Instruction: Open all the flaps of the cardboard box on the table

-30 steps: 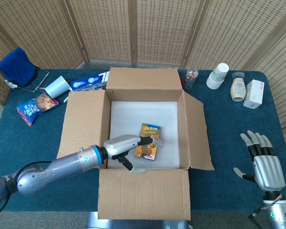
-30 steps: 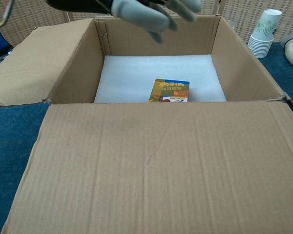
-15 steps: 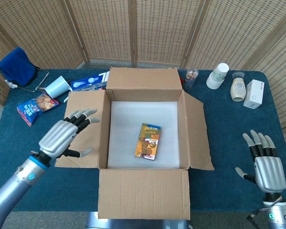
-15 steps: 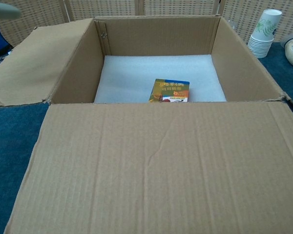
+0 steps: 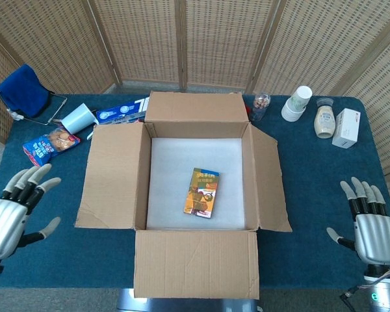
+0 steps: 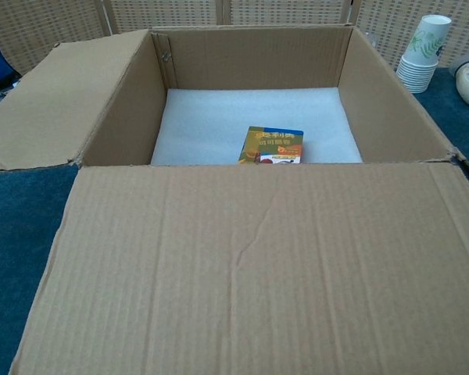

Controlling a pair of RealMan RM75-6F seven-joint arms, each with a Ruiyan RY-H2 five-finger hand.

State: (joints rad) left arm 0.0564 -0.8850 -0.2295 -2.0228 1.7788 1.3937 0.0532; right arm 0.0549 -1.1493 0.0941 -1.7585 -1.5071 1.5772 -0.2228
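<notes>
The cardboard box [image 5: 196, 130] stands in the middle of the blue table with all its flaps folded outward: near flap [image 5: 195, 263], left flap [image 5: 110, 175], right flap [image 5: 268, 182], far flap [image 5: 195, 107]. The chest view looks over the near flap [image 6: 250, 266] into the box. White foam lines its floor, and a small yellow packet [image 5: 201, 192] lies on it. My left hand [image 5: 10, 211] hovers open at the table's left edge, well clear of the box. My right hand [image 5: 372, 224] is open at the right edge, also apart from the box.
Left of the box lie a snack bag [image 5: 49, 144], a white cup [image 5: 78, 118], a blue flat pack [image 5: 120, 112] and a blue cloth [image 5: 23, 90]. At the back right stand a small jar [image 5: 261, 104], stacked paper cups [image 5: 296, 103], a bottle [image 5: 324, 121] and a white carton [image 5: 346, 127].
My left hand has drawn out of the box, passed over the left flap and pulled back to the table's left edge. The right hand barely moved.
</notes>
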